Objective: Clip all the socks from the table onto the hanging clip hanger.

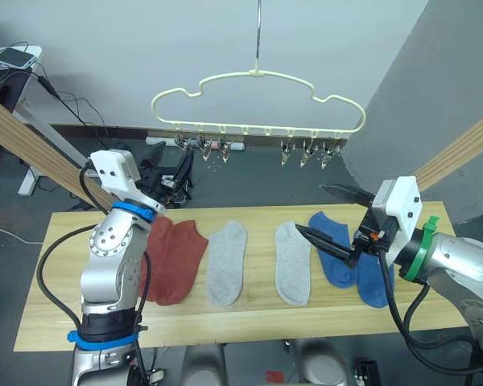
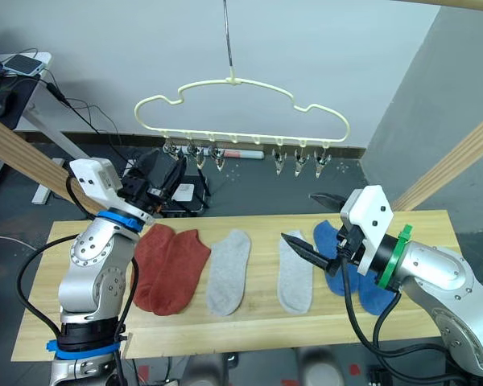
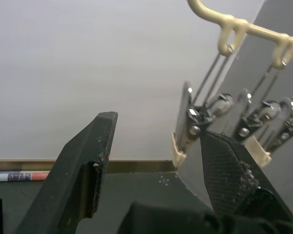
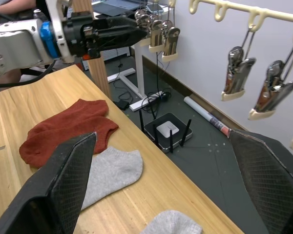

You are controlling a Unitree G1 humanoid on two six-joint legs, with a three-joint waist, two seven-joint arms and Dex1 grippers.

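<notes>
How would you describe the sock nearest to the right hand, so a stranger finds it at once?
On the table, six socks lie in a row under the clip hanger. Go to the end by the right hand. The blue sock there is outermost, partly overlapped by its blue twin.

the left arm is rising steeply from its base, elbow bent, the forearm reaching up and away from the robot. the left gripper (image 2: 167, 173) is hanging raised in the air with its two black fingers (image 3: 83, 165) spread partway apart and nothing sitting between them. the right arm is coming in from the right side, the forearm lying low and pointing toward the left. the right gripper (image 1: 332, 215) is gaping, one finger sitting high, the other low, with nothing between them.
</notes>
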